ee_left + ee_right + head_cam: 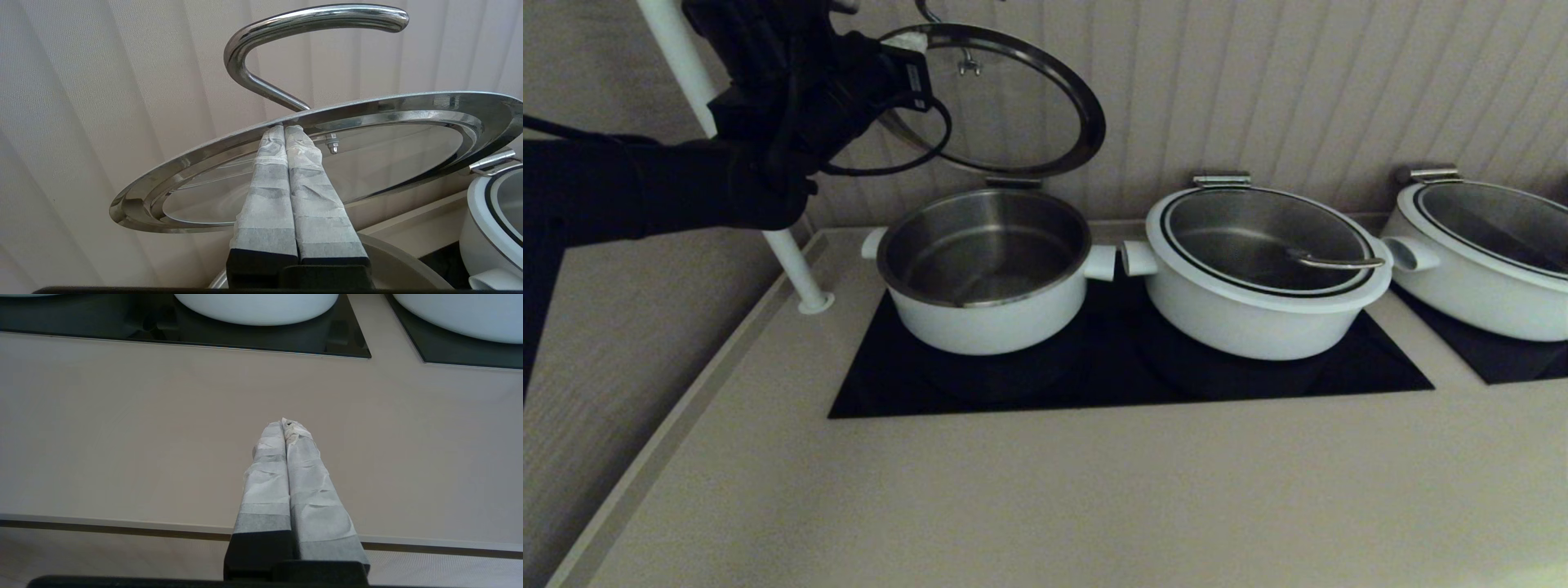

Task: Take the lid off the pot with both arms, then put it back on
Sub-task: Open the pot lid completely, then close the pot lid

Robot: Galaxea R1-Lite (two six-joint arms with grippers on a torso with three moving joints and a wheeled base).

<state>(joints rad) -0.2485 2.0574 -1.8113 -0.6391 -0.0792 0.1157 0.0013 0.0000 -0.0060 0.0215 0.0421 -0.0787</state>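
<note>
Left gripper [284,128], fingers pressed together beneath its rim, props the hinged lid [1005,102] above the open pot [987,269]; right gripper [286,424], closed, idles over the counter [122,437]. Lowering remains.

Clear glass lid [367,159] w/ polished steel rim, mirror-glossy; looped steel-wire handle [302,36], smooth, shiny. Pot [984,282]: white outside, smooth semi-gloss, prob. enamel; brushed steel inside, dull sheen. Left gripper [284,130] fingers wrapped in wrinkled pale tape, matt, cloth-like; same on right gripper [284,426]. Black cooktop [1127,376]: glossy glass look. Beige counter [1045,498]: smooth, matt. Wall panels [1298,90]: ribbed, matt.
</note>
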